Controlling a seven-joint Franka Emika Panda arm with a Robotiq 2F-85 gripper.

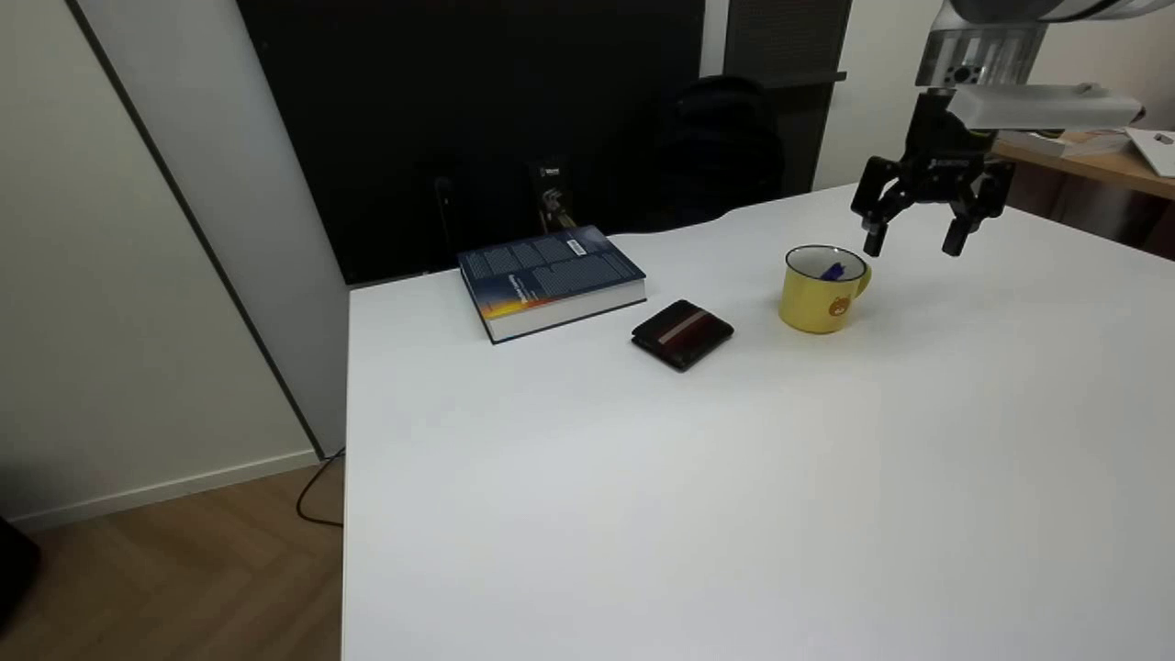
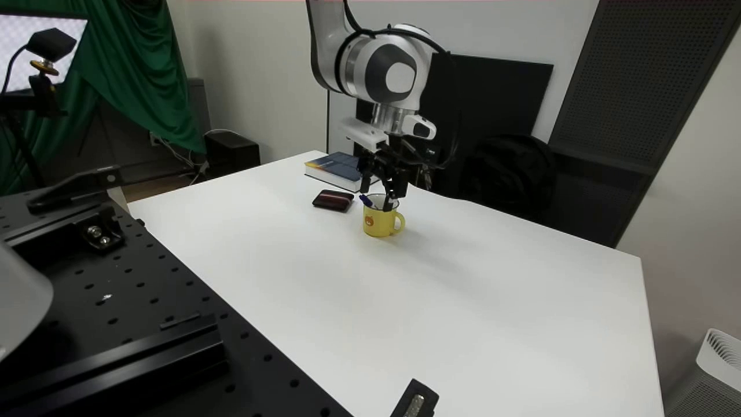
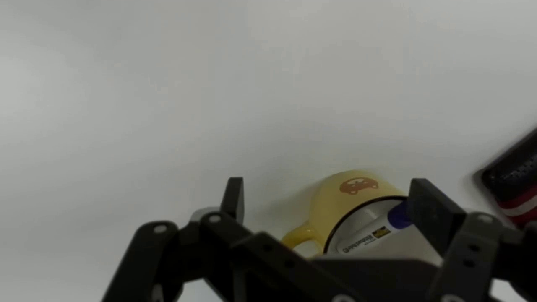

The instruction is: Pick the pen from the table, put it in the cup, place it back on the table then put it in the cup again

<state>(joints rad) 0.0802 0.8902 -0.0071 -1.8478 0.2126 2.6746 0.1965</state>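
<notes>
So the pen (image 3: 373, 233) is in the cup (image 1: 808, 303), slanting with its blue cap up at the rim opposite the handle, while the empty gripper (image 1: 914, 240) just hangs higher, spread wide, roughly handle-side.

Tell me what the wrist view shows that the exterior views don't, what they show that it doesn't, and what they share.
Only the wrist view shows the lettering and the dark-and-yellow patch on the pen.

Only the exterior views show the robot arm and the dark blue book.

Both kinds of view share the open gripper, the yellow cup with the pen in it, the white table, and the wallet, which the edge of the wrist picture cuts off.
</notes>
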